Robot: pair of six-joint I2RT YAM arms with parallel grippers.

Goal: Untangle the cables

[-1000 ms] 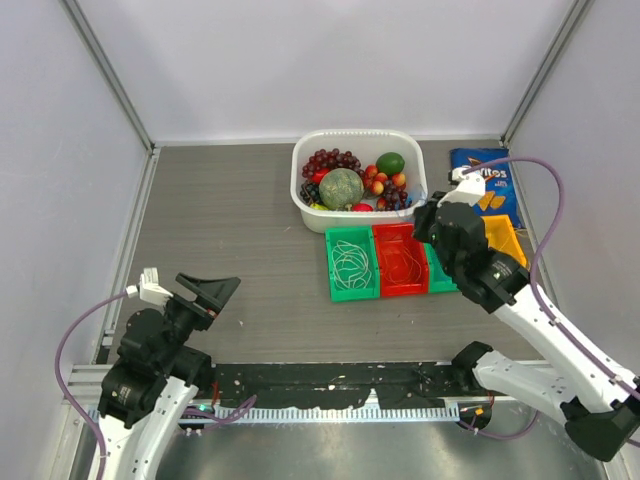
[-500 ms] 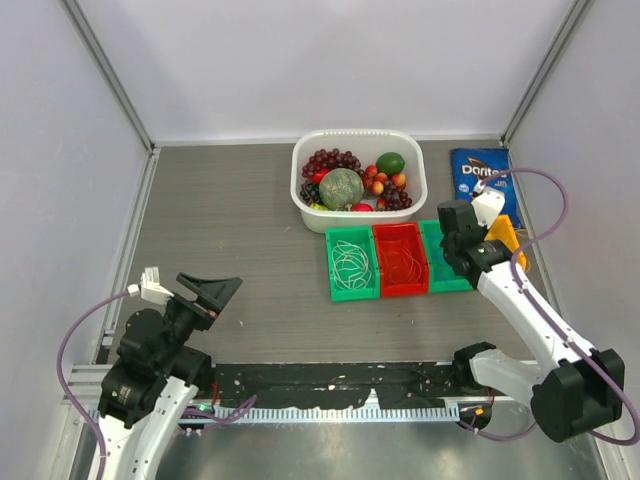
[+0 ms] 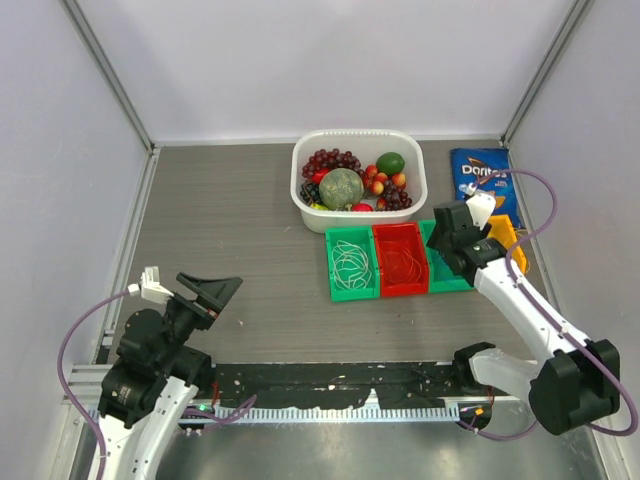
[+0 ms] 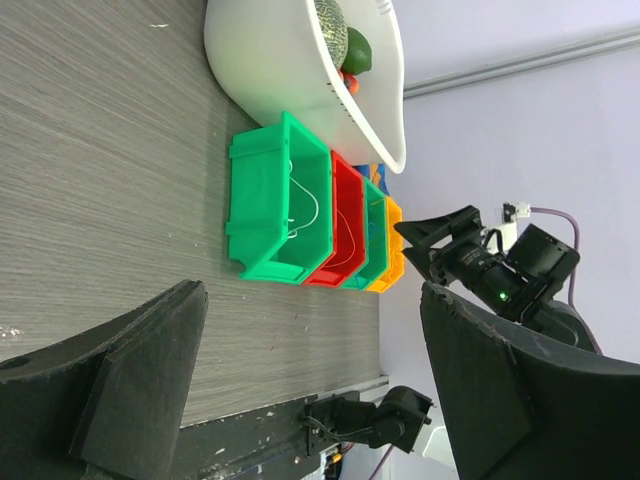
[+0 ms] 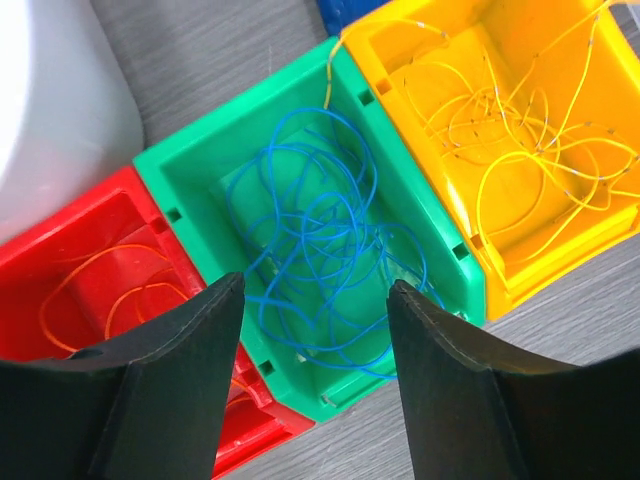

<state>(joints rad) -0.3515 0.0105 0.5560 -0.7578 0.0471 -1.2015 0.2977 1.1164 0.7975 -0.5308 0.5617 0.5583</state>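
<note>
The right pincer point(image 5: 315, 290) is being held open and empty above tangled blue cables point(image 5: 320, 245) in a green bin point(image 5: 240, 110), at three o'clock on the table point(image 3: 230, 220). The left pincer point(image 4: 312, 295) is being held wide open, empty, at eight o'clock.

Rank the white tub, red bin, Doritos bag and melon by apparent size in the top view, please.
1. white tub
2. red bin and Doritos bag: they look alike, and the bag is partly hidden, so they are left unranked
3. melon
</note>
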